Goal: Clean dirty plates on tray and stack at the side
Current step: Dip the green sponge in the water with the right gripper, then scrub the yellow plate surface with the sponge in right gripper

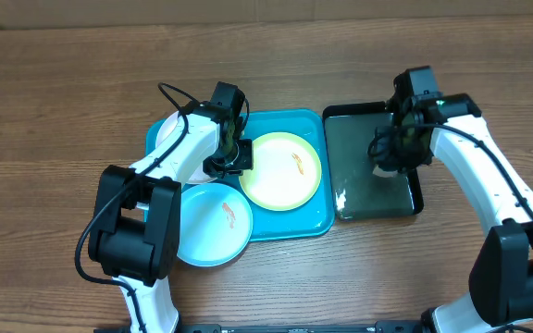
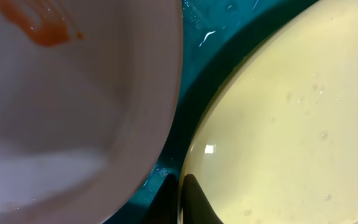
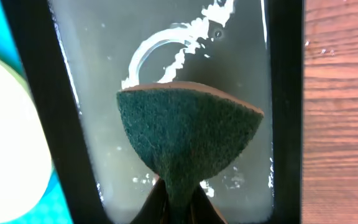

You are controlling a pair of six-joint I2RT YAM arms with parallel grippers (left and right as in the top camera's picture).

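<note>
Three dirty plates, all smeared: white plate [image 1: 162, 137] and lime green plate [image 1: 280, 171] are on the tray [image 1: 303, 222]; light blue plate [image 1: 213, 222] overhangs its near-left corner onto the worktop [image 1: 63, 92]. Right hand [image 3: 176, 202] pinches a green scouring pad [image 3: 188, 134] over the black basin [image 1: 359, 185]. Left hand [image 1: 234, 157] sits low between the white and green rims; its jaws are shut. Risk: an unheld plate skidding under scrubbing, or the pad dripping in transit.

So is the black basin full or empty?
Holds water: the basin shows white glints and ripples around the sponge in the right gripper.
</note>
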